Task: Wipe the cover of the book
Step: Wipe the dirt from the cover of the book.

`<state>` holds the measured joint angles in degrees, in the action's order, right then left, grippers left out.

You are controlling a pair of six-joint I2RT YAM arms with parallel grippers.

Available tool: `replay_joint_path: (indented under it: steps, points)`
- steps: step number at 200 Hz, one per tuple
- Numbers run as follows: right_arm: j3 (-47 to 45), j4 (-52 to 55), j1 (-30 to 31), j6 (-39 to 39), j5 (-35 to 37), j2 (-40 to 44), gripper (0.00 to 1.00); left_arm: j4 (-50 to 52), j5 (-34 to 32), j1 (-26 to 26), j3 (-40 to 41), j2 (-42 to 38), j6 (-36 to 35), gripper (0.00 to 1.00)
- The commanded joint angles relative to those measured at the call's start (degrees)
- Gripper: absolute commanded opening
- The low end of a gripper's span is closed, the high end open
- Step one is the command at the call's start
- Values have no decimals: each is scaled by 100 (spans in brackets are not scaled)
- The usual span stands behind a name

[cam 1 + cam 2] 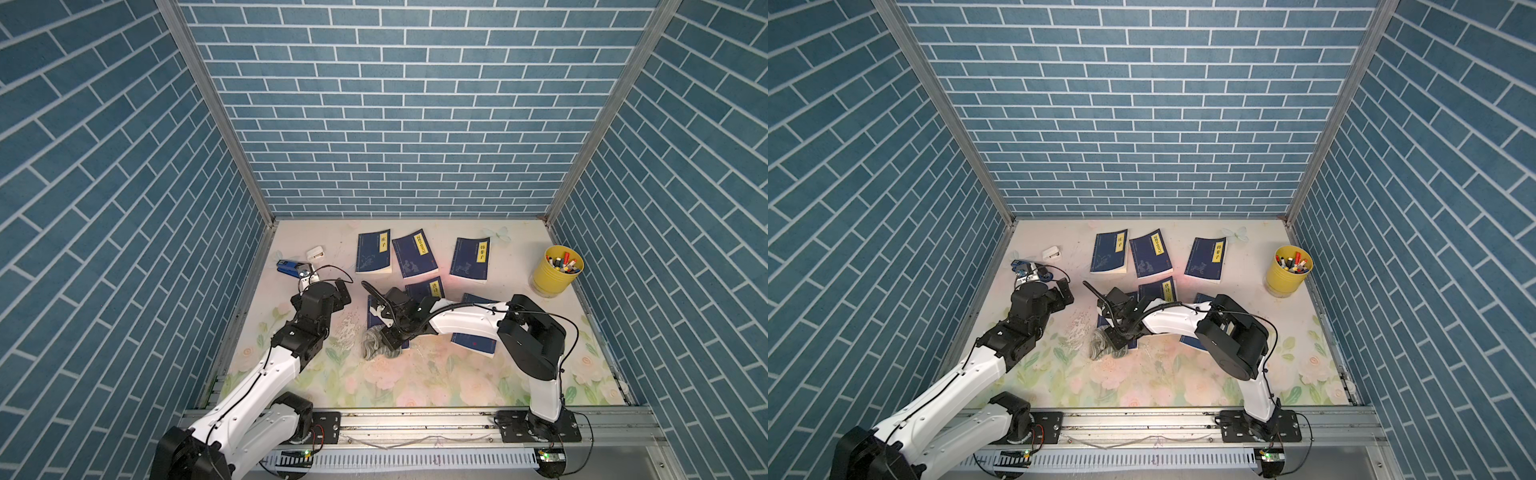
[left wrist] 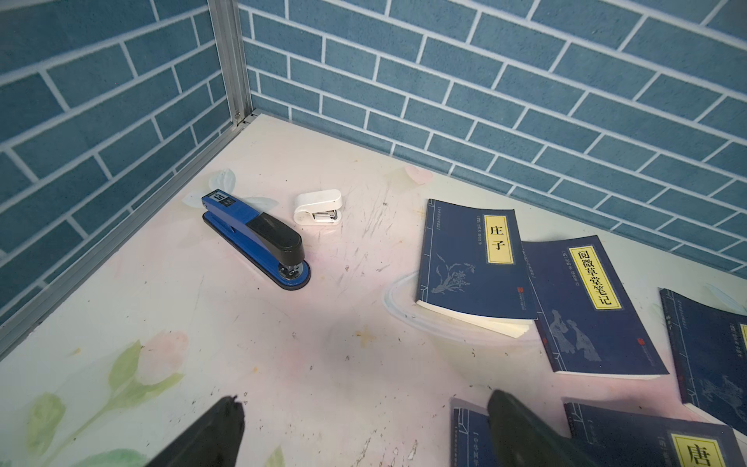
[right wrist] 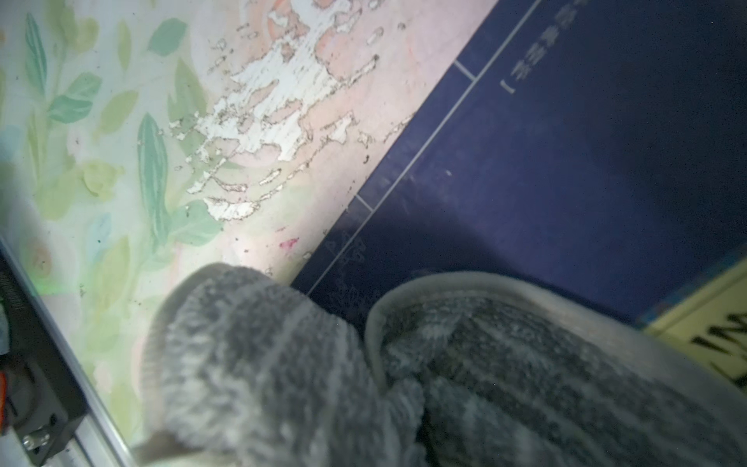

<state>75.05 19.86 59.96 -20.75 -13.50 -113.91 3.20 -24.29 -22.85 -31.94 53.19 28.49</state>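
Right pincer (image 1: pixel 386 343) is clenched on a bunched grey cloth (image 3: pixel 283 364), pressing it onto the 7 o'clock corner of the book (image 3: pixel 566 182), which lies just 8 o'clock of the table's (image 1: pixel 415 386) centre. Part of the cloth hangs off the cover onto the table, so I judge the wipe is under way but far from done. My wrist view shows a wide stretch of bare blue cover running toward the yellow label (image 3: pixel 703 323), with faint scuffs near the cloth, and I cannot tell which parts are already clean. Left pincer (image 2: pixel 364 398) is released wide and empty, hovering over bare table at 9 o'clock. A second book (image 1: pixel 424 288) sits just beside mine at 1 o'clock, and a third book (image 1: pixel 473 344) lies at 3 o'clock under my forearm. The far books (image 1: pixel 415 259) are at 12, the blue stapler (image 2: pixel 254 238) and white stapler (image 2: pixel 317 206) at 10, and the cup (image 1: pixel 555 270) at 2. A long stroke toward 1 o'clock could shove the second book, and my forearm hides much of the cover from above.
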Motion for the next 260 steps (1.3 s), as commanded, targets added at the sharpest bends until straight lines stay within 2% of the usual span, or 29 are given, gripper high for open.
replay_joint_path:
  steps: [1,29,75,99,155,186,220,260]
  points:
    - [294,608,-445,-35,51,-817,0,83,-73,25,-80,-52,64,100]
    - [1328,755,-912,205,-182,-1396,0,162,-119,28,-96,-151,101,100]
    - [2667,1429,-945,628,-360,-2058,0,165,-111,42,-51,-232,182,100]
    - [2486,1410,-890,669,-355,-1949,0,157,-98,47,-22,-246,207,100]
    - [1225,1192,-368,646,-239,-1223,0,241,-188,96,-117,-256,73,100]
    - [890,959,-215,457,-380,-1225,0,183,-198,106,-65,-260,85,100]
    - [1346,914,-495,432,-302,-1595,0,170,-177,131,-51,-237,79,100]
    - [2582,1390,-878,750,-364,-2188,0,207,-119,140,-53,-284,108,100]
